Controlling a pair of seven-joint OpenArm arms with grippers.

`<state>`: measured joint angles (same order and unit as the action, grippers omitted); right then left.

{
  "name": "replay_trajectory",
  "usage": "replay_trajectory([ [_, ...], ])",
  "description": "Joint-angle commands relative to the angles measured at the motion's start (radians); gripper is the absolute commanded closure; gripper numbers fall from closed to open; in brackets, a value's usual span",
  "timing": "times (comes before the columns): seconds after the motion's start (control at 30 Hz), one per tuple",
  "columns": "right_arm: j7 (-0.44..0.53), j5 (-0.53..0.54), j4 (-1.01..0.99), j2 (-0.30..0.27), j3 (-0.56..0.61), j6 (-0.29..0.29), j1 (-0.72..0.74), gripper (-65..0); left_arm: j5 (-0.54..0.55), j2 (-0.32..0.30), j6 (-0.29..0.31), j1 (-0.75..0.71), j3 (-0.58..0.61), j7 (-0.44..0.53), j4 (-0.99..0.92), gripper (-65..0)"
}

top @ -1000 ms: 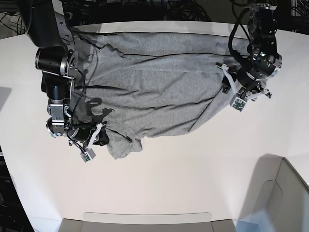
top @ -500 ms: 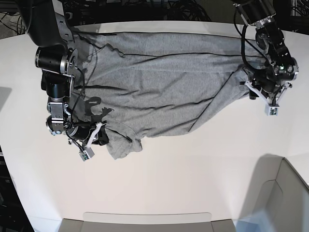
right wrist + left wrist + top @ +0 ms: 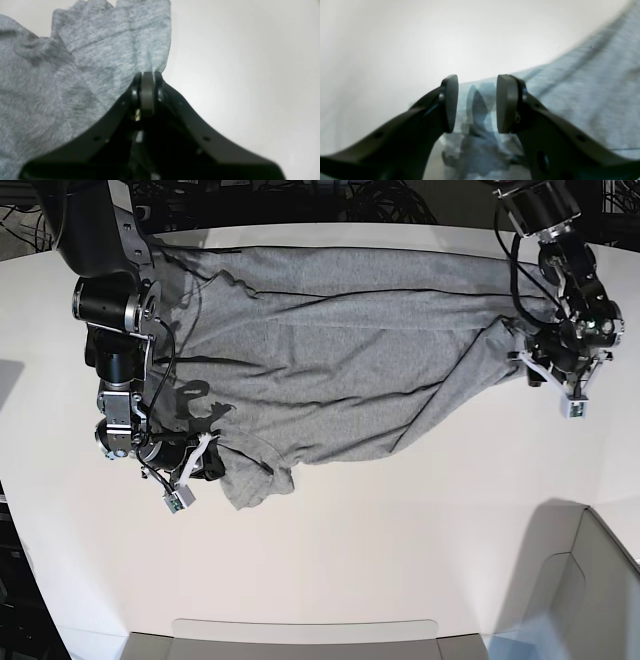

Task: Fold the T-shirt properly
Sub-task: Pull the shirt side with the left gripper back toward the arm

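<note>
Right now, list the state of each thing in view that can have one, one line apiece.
Heather-grey cotton T-shirt: spread out but wrinkled on the white table, not yet folded, one corner pinched.
Right claw: shut on the T-shirt's edge.
Left claw: open, holding nothing, above one end of the shirt.

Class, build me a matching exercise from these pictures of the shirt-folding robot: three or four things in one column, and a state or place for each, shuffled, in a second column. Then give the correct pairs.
Column 1
1. left gripper
2. right gripper
3. T-shirt
4. table

Column 2
A. white, bare along the near side in the base view
B. jaws apart, nothing between them
C. grey, spread out and wrinkled, not yet folded
D. jaws closed on a bunched edge of fabric

Pairs: 1-B, 2-D, 3-C, 4-A
</note>
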<state>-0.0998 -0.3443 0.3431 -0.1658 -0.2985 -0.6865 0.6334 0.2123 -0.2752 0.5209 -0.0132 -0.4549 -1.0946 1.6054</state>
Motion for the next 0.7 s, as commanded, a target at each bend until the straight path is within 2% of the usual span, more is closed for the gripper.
replay_trajectory([
  [0.0, -0.134, -0.108, -0.011, -0.008, 0.006, -0.012, -0.017, 0.0, -0.014, -0.026, 0.003, 0.015, -0.003, 0.023, 0.016, -25.9],
  [0.17, -0.134, -0.108, -0.011, -0.008, 0.006, -0.012, -0.019, 0.0, -0.057, -0.032, 0.017, 0.017, 0.006, 0.027, -0.055, -26.0],
  [0.2, -0.134, -0.108, -0.011, -0.008, 0.006, -0.012, -0.019, 0.0, -0.057, -0.032, 0.035, 0.017, 0.006, 0.035, -0.069, -26.0],
  [0.33, -0.134, -0.108, -0.011, -0.007, 0.006, -0.012, -0.019, 0.0, -0.057, -0.032, 0.175, 0.019, 0.0, 0.051, -0.139, -26.0],
  [0.6, -0.134, -0.108, -0.011, -0.008, 0.006, -0.012, -0.019, 0.0, -0.057, -0.032, 0.177, 0.019, -0.003, 0.109, -0.179, -25.4],
  [0.67, -0.134, -0.108, -0.011, -0.008, 0.006, -0.012, -0.019, 0.0, -0.057, -0.032, 0.177, 0.019, -0.003, 0.109, -0.179, -22.9],
])
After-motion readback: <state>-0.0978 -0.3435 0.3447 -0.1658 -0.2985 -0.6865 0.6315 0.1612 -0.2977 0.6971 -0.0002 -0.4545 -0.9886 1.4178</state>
